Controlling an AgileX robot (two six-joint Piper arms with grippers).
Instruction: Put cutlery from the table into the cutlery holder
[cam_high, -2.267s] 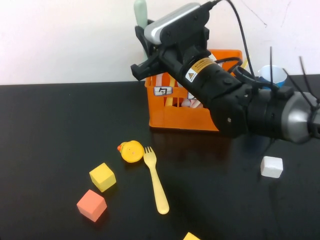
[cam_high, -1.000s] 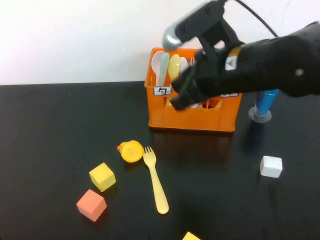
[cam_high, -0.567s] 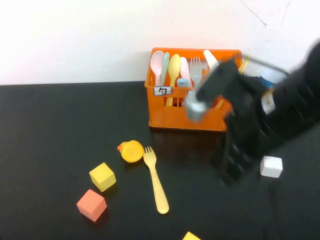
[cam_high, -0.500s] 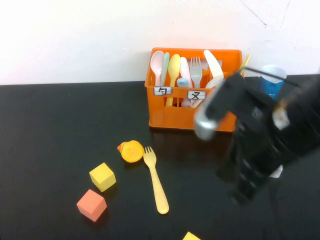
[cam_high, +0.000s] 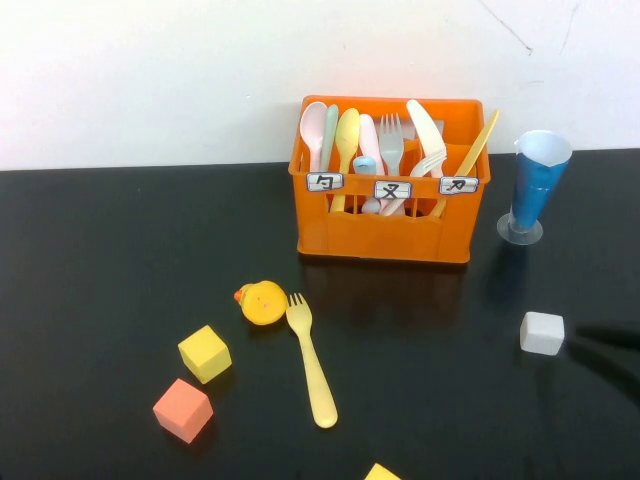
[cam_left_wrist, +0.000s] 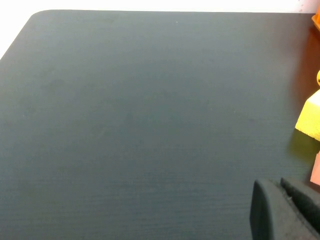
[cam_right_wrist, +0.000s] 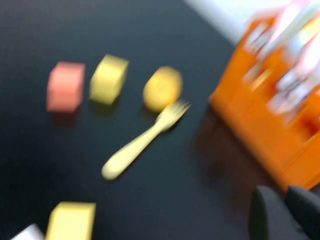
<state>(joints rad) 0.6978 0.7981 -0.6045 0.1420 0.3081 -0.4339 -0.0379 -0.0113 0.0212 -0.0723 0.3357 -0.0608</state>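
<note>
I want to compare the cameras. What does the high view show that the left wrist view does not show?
Of the two, only the high view shows the yellow fork lying on the table, the whole duck toy, the full cutlery holder, the blue cup and the white cube. Only the left wrist view shows the left claw, low over bare tabletop. Both show the yellow cube. The right claw appears in the right wrist view and at the right edge of the high view.

Yellow fork (cam_high: 311, 361) lies open on the table (cam_high: 120, 250); clear approach from 3 and 6 o'clock. Duck toy (cam_high: 263, 302) crowds its tines at 9 o'clock; yellow cube (cam_high: 205, 353) and pink cube (cam_high: 183, 410) sit further toward 8. Lane to cutlery holder (cam_high: 385, 232) at 12 unobstructed.
</note>
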